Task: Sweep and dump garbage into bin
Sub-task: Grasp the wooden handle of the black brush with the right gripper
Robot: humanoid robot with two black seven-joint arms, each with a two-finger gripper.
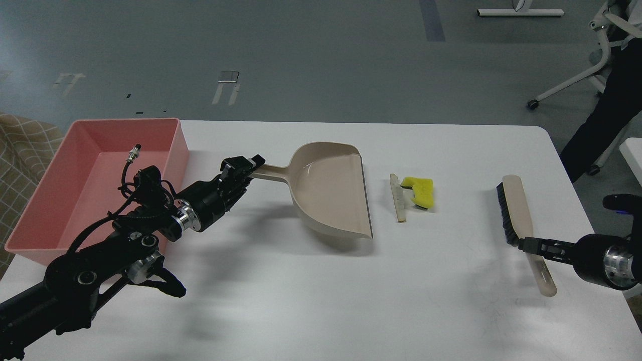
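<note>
Left gripper (pixel 249 168) clamped the beige dustpan (pixel 331 188) at frame centre; right gripper (pixel 526 244) gripped the brush (pixel 519 220) at right.

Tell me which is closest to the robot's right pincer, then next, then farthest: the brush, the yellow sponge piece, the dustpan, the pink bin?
From the right pincer, in the head view:
1. Brush, at the pincer itself, on the table's right.
2. Yellow sponge piece, mid-table, beside the thin pale strip.
3. Dustpan, left of centre.
4. Pink bin, far left edge.
</note>
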